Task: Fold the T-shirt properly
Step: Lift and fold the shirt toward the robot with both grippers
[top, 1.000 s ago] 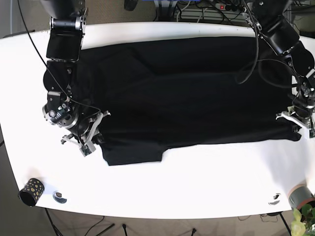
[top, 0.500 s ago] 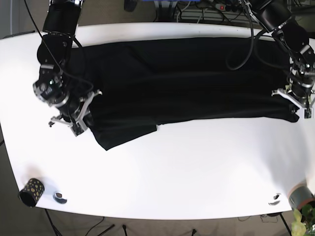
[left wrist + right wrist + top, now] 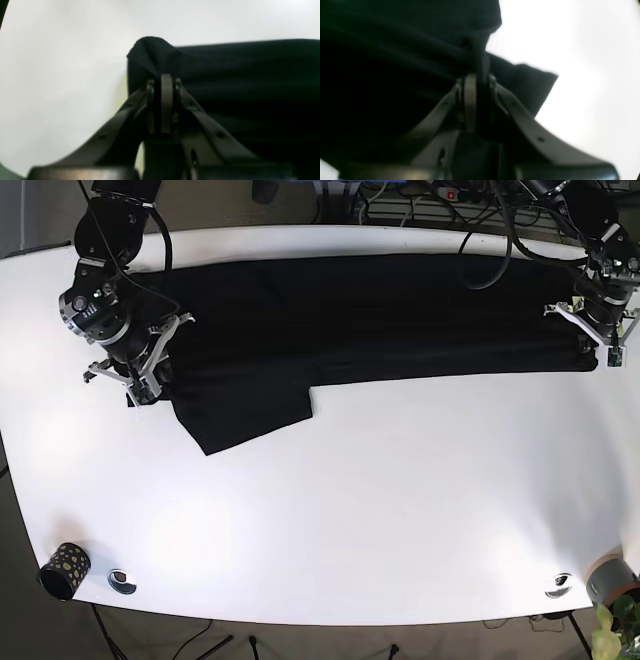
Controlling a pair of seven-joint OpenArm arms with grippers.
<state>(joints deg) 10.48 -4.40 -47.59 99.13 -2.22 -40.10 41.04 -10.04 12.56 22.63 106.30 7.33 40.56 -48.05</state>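
I am holding the black T-shirt (image 3: 370, 315) along the worktop's (image 3: 400, 510) far edge, left pincer (image 3: 163, 80) and right pincer (image 3: 476, 77) each clamped on cloth. I am guessing only 1 fold is underway.

The far strip of the table (image 3: 330, 510) is covered by the shirt (image 3: 380, 315), with a flap hanging toward the near side at the left. Nearer, a broad bare white area is left open. Only the near corners are occupied: a dotted cup (image 3: 63, 569), two small discs (image 3: 121, 581), a pot (image 3: 612, 578).
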